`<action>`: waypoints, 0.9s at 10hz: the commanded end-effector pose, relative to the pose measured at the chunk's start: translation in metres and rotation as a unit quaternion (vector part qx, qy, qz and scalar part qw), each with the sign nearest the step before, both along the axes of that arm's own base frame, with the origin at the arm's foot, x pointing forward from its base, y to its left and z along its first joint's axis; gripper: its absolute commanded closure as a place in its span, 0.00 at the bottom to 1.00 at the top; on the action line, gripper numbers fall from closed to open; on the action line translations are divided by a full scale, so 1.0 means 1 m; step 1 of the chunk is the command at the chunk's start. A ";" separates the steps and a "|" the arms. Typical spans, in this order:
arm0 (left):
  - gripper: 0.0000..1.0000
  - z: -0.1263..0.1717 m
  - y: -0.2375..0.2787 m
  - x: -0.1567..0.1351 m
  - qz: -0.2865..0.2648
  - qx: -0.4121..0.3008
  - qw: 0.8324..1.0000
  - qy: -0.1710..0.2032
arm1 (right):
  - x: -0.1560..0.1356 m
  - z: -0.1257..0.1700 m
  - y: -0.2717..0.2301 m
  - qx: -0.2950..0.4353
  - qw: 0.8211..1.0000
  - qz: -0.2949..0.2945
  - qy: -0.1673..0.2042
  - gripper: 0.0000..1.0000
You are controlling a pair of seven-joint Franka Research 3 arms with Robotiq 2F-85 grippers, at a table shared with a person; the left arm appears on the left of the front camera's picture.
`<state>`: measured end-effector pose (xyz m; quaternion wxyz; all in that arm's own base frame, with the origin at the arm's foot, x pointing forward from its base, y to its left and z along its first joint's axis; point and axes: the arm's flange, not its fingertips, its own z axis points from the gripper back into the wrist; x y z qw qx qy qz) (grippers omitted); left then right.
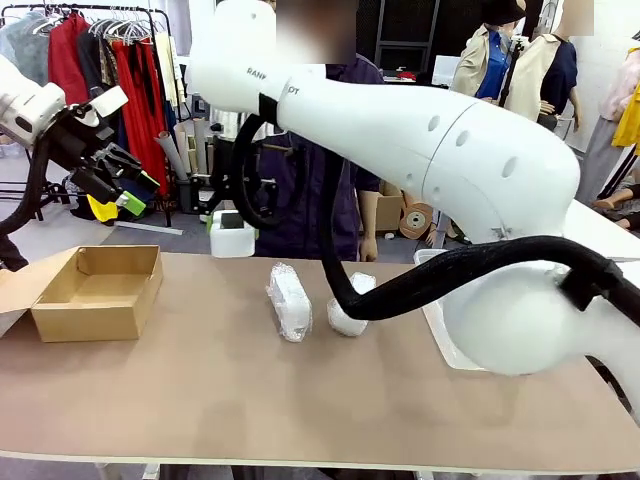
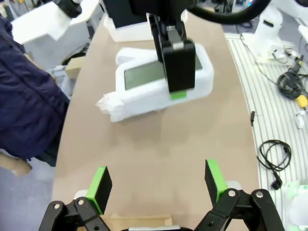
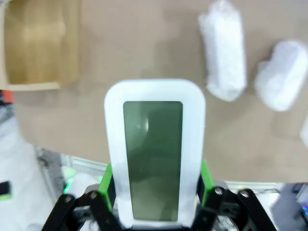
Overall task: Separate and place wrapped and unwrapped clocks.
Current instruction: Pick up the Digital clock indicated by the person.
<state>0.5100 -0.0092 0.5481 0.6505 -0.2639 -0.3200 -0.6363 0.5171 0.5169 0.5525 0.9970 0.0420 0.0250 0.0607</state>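
Two wrapped clocks in white bubble wrap lie mid-table, one long [image 1: 289, 299] and one shorter [image 1: 348, 310] partly behind a black cable. From the right wrist they lie far below, one bundle [image 3: 223, 55] beside the other [image 3: 284, 74]. My right gripper [image 3: 156, 187] is shut on the unwrapped clock [image 3: 154, 144], a white slab with a grey-green screen, held high above the table. The left wrist view shows that clock [image 2: 144, 74] in the right gripper [image 2: 175, 62] above a wrapped bundle [image 2: 125, 103]. My left gripper [image 1: 135, 190] hangs open and empty at upper left, its fingers [image 2: 101, 185] wide apart.
An open cardboard box [image 1: 98, 290] stands at the table's left, seen from above as the box [image 3: 41, 43]. A white tray [image 1: 440, 320] lies at the right, mostly behind my right arm. A person [image 1: 310, 190] stands at the far side.
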 end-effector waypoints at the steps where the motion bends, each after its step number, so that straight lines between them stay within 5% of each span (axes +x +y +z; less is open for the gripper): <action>1: 0.00 0.001 0.000 -0.001 0.000 -0.002 1.000 -0.002 | -0.059 -0.002 -0.074 0.005 0.999 0.043 -0.023 1.00; 5: 0.00 0.001 0.000 -0.001 0.000 -0.002 1.000 -0.002 | -0.073 0.023 -0.134 -0.006 0.994 0.100 -0.052 1.00; 9: 0.00 0.001 0.000 -0.001 0.000 -0.002 1.000 -0.002 | -0.086 0.035 -0.161 -0.010 0.990 0.087 -0.106 1.00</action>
